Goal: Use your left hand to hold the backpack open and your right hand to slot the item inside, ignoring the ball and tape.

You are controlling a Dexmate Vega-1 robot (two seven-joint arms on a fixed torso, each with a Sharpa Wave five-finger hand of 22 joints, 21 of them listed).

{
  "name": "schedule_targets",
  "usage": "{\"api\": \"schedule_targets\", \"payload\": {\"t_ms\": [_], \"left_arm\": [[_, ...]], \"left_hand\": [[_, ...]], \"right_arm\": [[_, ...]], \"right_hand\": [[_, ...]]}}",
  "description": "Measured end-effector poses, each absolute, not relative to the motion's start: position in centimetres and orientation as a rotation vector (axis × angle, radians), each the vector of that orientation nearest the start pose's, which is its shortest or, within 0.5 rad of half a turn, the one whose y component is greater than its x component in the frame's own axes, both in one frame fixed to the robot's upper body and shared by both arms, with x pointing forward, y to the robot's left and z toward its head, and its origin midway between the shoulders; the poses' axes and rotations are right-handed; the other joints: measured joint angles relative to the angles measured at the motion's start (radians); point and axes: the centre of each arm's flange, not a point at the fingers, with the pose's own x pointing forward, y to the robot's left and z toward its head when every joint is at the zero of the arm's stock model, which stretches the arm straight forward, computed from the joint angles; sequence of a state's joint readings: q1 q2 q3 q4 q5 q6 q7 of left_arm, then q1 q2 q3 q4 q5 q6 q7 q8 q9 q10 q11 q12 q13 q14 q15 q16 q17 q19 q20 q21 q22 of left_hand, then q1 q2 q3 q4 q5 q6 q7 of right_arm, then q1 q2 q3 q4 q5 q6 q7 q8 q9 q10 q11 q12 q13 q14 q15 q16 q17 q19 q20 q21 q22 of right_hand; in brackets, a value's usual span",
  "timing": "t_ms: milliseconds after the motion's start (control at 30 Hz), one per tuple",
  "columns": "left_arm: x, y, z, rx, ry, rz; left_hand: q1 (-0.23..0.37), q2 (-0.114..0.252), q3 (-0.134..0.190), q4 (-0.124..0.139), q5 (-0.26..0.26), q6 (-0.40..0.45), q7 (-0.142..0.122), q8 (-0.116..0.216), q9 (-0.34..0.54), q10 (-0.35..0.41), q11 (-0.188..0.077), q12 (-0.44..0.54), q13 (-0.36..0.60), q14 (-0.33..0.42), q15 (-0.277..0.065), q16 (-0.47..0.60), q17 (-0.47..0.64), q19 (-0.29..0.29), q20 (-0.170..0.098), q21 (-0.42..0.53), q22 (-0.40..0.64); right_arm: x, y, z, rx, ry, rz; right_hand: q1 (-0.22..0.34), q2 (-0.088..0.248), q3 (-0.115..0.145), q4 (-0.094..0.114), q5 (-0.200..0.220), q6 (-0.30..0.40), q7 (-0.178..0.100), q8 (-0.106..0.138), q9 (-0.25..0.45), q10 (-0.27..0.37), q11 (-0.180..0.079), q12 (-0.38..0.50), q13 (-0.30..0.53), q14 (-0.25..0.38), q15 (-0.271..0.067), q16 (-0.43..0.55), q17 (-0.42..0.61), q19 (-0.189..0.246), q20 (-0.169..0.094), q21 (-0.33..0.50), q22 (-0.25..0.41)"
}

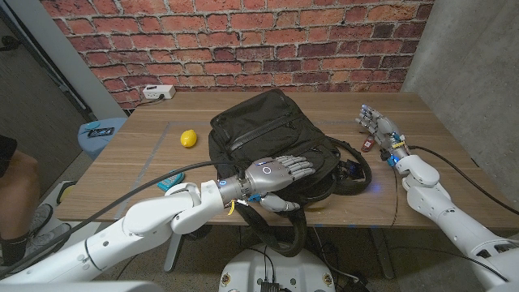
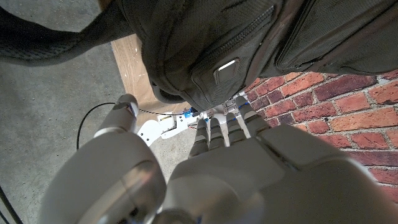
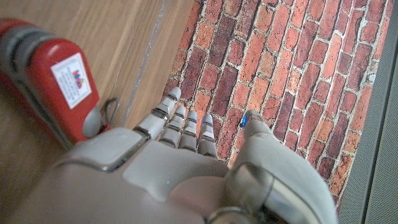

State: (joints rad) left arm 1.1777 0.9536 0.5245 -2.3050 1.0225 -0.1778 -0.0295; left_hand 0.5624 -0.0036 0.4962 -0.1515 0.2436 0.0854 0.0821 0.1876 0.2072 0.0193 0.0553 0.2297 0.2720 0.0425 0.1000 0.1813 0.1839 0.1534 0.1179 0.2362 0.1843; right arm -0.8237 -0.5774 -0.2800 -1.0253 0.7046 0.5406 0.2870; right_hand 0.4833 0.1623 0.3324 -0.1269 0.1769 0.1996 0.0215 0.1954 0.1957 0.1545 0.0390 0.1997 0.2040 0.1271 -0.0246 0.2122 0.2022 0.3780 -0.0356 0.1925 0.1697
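Observation:
The black backpack lies in the middle of the table, its straps hanging over the front edge. My left hand lies over the pack's near side with its fingers stretched out and its thumb spread apart below; it grips nothing. In the left wrist view the fingers reach toward the backpack. A red item with a white label lies on the table at the right. My right hand stands just beyond it, fingers straight and apart, empty; the right wrist view shows it beside the red item.
A yellow ball sits left of the pack. A small teal object lies near the front left edge. A white power strip is at the back left. A person's leg and a blue stool stand left of the table.

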Motion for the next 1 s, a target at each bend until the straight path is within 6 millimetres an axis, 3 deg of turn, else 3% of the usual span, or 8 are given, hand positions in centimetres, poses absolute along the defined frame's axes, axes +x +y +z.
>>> {"api": "schedule_targets", "payload": {"t_ms": [567,1000], "left_arm": [[39.7,9.1,-8.5,1.856,-1.250,-0.350],[39.6,10.1,-8.7,1.896,-1.242,-0.307]], "left_hand": [[0.017,0.009,0.002,-0.007,0.000,-0.005,0.005,0.006,0.000,-0.013,-0.002,0.000,0.005,-0.007,-0.007,0.000,-0.003,0.000,0.000,-0.008,0.000],[0.021,0.005,0.002,-0.007,0.000,-0.011,0.011,0.006,0.000,-0.013,-0.002,0.000,0.009,-0.007,-0.007,0.000,-0.003,0.000,0.000,-0.008,0.000]], "right_arm": [[63.6,-40.1,-3.9,-0.054,-0.682,0.167],[63.8,-40.2,-4.1,-0.038,-0.679,0.158]], "right_hand": [[0.007,0.001,0.000,0.000,0.000,0.000,0.000,0.000,0.000,-0.005,0.005,0.000,0.000,0.000,0.000,0.000,0.000,0.000,0.000,0.000,0.000],[0.008,0.000,0.000,0.000,0.000,0.000,0.000,0.000,0.000,-0.005,0.005,0.000,0.000,0.000,0.000,0.000,0.000,0.000,0.000,0.000,0.000]]}}
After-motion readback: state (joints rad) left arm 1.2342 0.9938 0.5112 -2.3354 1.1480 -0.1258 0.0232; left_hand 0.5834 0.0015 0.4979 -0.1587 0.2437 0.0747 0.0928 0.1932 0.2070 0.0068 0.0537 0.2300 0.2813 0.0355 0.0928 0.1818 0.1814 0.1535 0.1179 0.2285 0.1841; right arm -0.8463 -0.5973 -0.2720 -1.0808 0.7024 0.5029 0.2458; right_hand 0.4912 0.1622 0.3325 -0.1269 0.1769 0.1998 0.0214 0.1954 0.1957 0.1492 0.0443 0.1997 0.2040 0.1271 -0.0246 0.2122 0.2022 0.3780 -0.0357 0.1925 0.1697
